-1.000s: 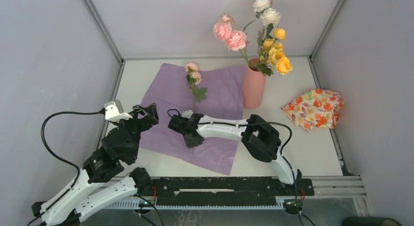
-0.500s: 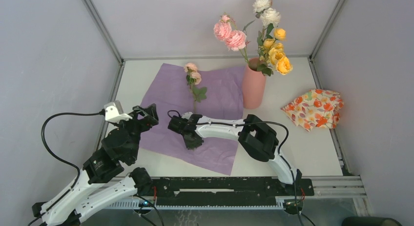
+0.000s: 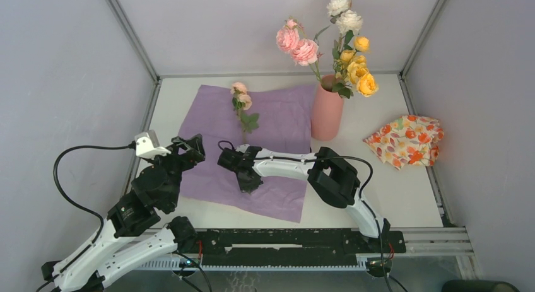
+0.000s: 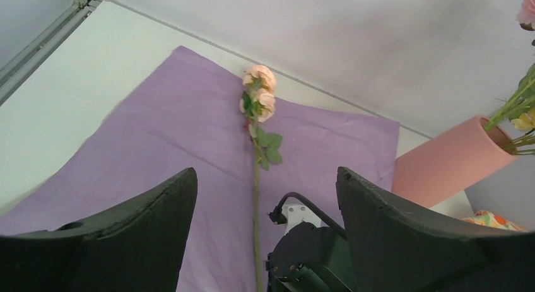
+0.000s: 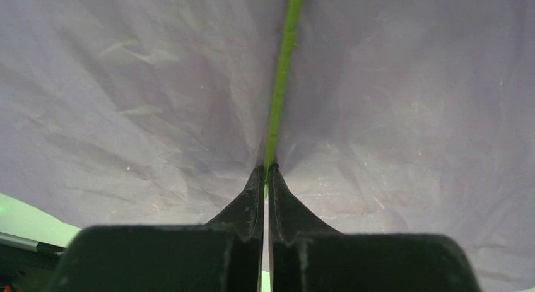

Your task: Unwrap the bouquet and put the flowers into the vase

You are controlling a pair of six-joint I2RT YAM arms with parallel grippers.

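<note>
Pinching the near end of 1 flower stem (image 5: 284, 65), right gripper (image 5: 265, 175) (closed)

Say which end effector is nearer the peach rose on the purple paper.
Right. The right end effector is shut on the lower stem of the peach rose; the left end effector hangs open off to its left, apart from it.

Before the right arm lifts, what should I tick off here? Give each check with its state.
1. Right claw shut on stem: ok.
2. Paper free of that grip: cannot tell; its creases run into the fingertips.
3. Left claw open, clear of the stem: ok.
4. Vase upright: ok.
5. Room in the vase mouth for another stem: cannot tell.
</note>
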